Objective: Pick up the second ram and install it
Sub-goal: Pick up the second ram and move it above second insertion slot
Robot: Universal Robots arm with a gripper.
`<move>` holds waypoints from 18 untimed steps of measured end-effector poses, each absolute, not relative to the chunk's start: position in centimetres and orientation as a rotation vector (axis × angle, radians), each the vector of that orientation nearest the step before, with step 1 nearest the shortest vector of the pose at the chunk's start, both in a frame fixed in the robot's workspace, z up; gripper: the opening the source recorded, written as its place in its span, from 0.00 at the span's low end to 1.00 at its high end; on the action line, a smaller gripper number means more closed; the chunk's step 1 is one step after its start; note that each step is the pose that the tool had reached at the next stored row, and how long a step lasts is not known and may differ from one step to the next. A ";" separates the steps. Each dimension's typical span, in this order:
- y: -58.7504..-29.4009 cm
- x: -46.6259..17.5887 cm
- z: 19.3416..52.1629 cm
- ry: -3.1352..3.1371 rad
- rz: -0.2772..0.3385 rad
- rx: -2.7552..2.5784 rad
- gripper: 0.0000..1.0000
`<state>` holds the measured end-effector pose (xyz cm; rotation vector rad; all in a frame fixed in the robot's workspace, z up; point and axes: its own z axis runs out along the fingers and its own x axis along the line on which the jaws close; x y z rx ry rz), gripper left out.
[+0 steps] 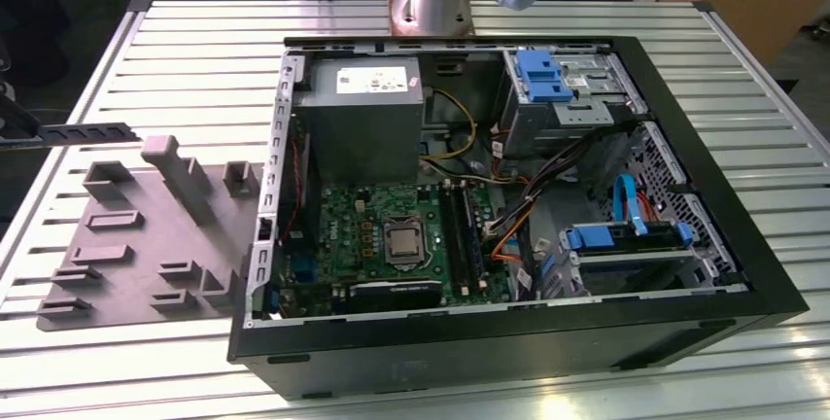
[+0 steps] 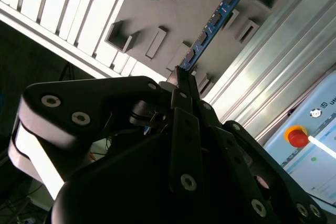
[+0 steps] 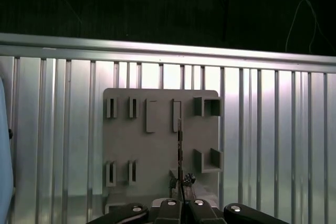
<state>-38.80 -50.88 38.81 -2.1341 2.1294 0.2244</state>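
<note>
Your pincer (image 2: 181, 77) is clamped on one end of the second ram (image 2: 215, 22), so the stick pokes out sideways from the tips, long axis across them, hanging above the grey tray (image 2: 157, 3) near the counter (image 1: 194, 31) edge. Further off, the open case (image 1: 765, 284) with its black slots (image 1: 457, 235) sits well apart, toward the exterior view's right.

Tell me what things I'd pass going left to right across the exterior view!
second ram, up in the air → grey tray → power supply box inside the computer case → blue drive bracket
</note>
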 end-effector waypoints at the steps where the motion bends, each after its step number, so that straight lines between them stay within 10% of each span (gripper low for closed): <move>1: -50.9 -38.7 38.8 2.129 0.224 -2.134 0.12; 18: -50.9 -37.6 38.8 2.129 0.224 -2.134 0.12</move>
